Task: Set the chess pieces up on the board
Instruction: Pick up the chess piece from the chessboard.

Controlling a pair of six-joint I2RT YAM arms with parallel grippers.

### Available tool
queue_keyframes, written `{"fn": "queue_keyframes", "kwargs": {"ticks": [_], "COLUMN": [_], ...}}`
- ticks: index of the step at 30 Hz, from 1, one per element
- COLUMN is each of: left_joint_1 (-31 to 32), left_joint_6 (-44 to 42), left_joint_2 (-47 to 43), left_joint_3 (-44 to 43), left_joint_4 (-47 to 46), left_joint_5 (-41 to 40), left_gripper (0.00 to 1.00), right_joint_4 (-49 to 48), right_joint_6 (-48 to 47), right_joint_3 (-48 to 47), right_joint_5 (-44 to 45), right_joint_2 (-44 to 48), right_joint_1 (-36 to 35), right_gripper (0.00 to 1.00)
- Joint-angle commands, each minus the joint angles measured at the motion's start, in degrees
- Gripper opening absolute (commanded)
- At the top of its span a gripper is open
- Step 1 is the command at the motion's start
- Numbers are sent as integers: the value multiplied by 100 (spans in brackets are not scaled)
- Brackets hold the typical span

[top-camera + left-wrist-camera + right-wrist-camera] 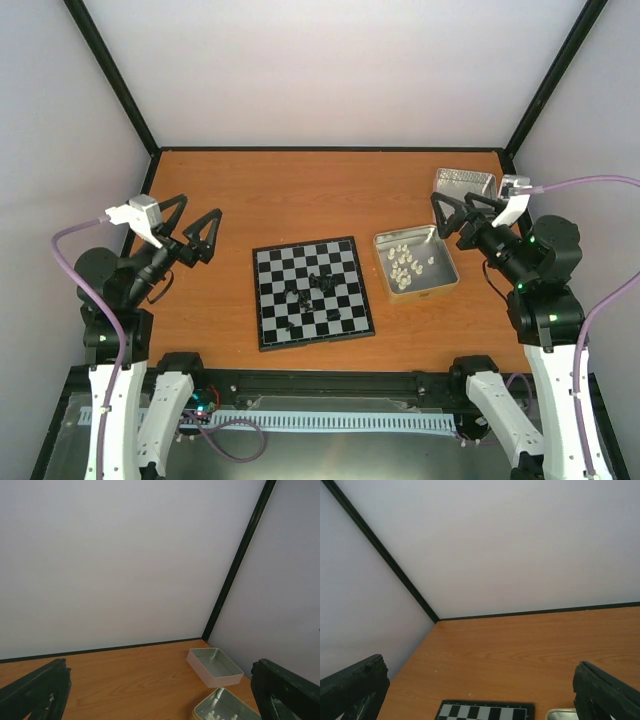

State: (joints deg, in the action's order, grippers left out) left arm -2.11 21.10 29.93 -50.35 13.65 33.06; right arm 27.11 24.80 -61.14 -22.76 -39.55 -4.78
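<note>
Robotics laboratory test cell. Plain white panels close the back and both sides and meet at black frame struts. The working surface is an orange wood-grain tabletop. The left arm and right arm, both white-and-black machines, are bolted at the tabletop's near edge. They trail purple cables, and a white slotted cable duct runs between their bases. A small chessboard and metal tins lie on the tabletop.
</note>
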Motion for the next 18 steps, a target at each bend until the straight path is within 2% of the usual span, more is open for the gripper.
{"fn": "queue_keyframes", "kwargs": {"ticks": [1,6,10,13,18], "left_joint_1": [51,53,63,68,129], "left_joint_6": [213,148,-149,19,690], "left_joint_2": [-60,-219,-240,-53,410], "left_joint_3": [12,294,607,862,1255], "left_joint_4": [-407,-488,-384,-87,399], "left_joint_5": [291,452,865,1031,935], "left_gripper": [100,100,100,100,100], "right_joint_4": [-252,-445,-723,-612,-400], "right_joint_6": [314,831,746,590,310], "right_joint_3": [87,448,688,702,802], "right_joint_5": [-496,-68,-637,-1048,-1198], "right_joint_2": [74,271,179,-176,-743], "right_joint_1": [80,94,100,104,-28], "right_gripper": [100,100,100,100,89]}}
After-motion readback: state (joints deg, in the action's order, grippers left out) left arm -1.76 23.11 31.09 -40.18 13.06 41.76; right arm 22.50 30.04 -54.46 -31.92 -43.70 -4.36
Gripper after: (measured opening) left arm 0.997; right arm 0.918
